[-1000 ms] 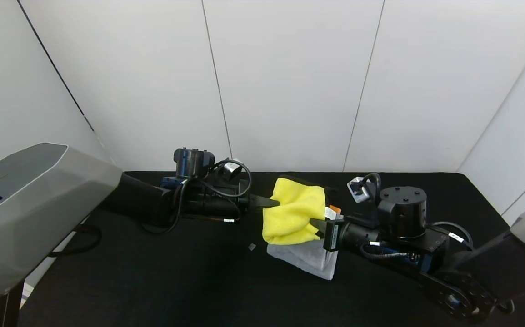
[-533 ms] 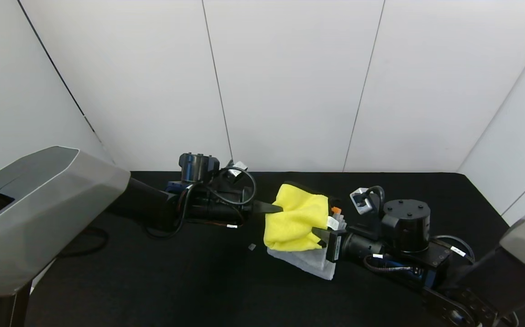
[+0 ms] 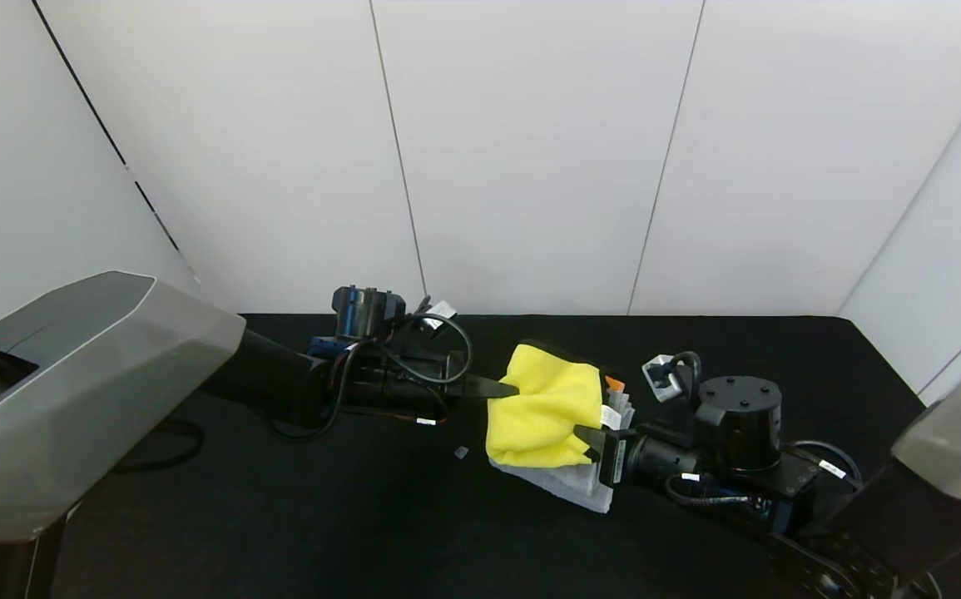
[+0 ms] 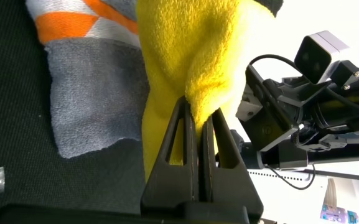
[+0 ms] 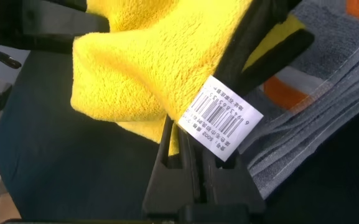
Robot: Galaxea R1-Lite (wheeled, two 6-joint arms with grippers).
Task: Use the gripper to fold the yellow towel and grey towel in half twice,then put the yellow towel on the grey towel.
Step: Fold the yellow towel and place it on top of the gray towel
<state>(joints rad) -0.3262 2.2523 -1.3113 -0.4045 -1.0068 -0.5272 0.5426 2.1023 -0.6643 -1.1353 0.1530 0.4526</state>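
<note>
The yellow towel [image 3: 545, 408] hangs bunched between both grippers, low over the folded grey towel [image 3: 567, 480] on the black table. My left gripper [image 3: 513, 388] is shut on the yellow towel's left edge; the left wrist view shows its jaws pinching the yellow cloth [image 4: 191, 56] above the grey towel [image 4: 92, 106] with its orange and white marks. My right gripper [image 3: 582, 433] is shut on the yellow towel's right edge by the white barcode tag [image 5: 224, 121]; the grey towel [image 5: 316, 118] lies under it.
The black table [image 3: 280, 516] stretches to both sides, with white wall panels behind. A small pale scrap [image 3: 461, 452] lies left of the grey towel. My own arm housings fill the lower left and lower right corners.
Both grippers have lowered the yellow towel toward the grey towel. The right arm has shifted slightly right and down, the left slightly right. The yellow towel now covers more of the grey one.
</note>
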